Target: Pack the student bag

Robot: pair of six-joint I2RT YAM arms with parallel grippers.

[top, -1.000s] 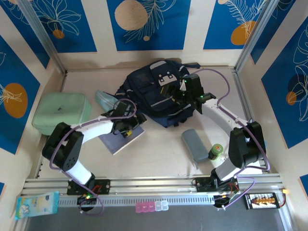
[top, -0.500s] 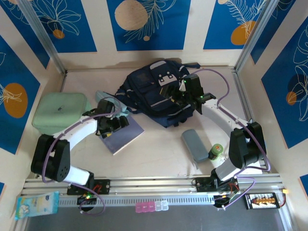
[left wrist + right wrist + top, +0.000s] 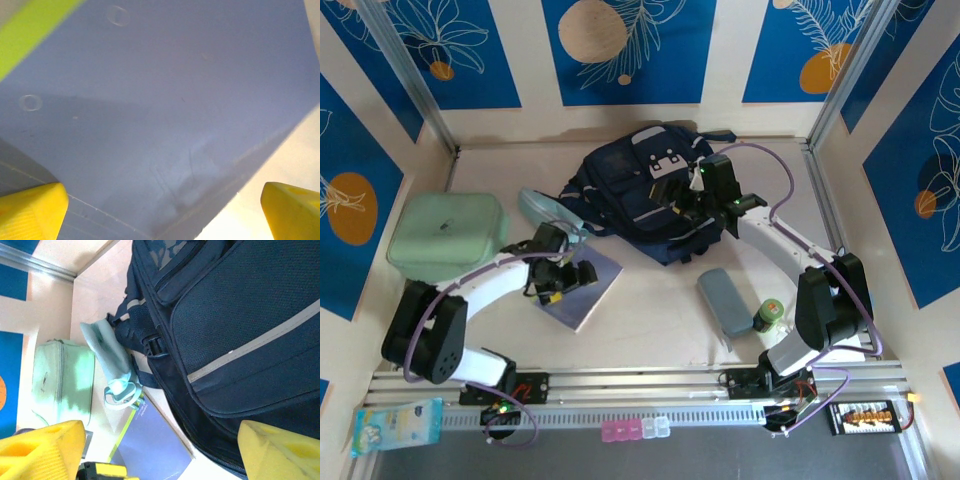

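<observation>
Where your arms are bolted: a ribbed aluminium rail (image 3: 650, 385) runs along the near edge of the table (image 3: 650, 320), and a wipes packet (image 3: 397, 425) lies at its left end.
Surface: you work on a pale beige top, matt and bare between the things.
Room: cream walls (image 3: 728, 60) close three sides, hung with blue panels (image 3: 670, 70) printed with white leaves and orange discs. Metal posts (image 3: 415, 90) stand at the far corners.
Student bag (image 3: 645, 195): it lies at the far middle of the table, front pocket up, white patches showing.
Right gripper (image 3: 695, 200): its yellow fingers (image 3: 40, 445) are spread wide just over the bag's right side. You cannot tell whether they touch it.
Left gripper (image 3: 165, 205): its fingers are spread wide over the violet-blue notebook (image 3: 582, 285), which lies flat near the bag's front left.
Left of the bag: a pale-blue pouch (image 3: 545, 210) touches a strap, and a mint-green case (image 3: 445, 235) sits near the left wall.
Right front: a grey pouch (image 3: 725, 300) lies with a green-lidded jar (image 3: 768, 316) just beside it.
</observation>
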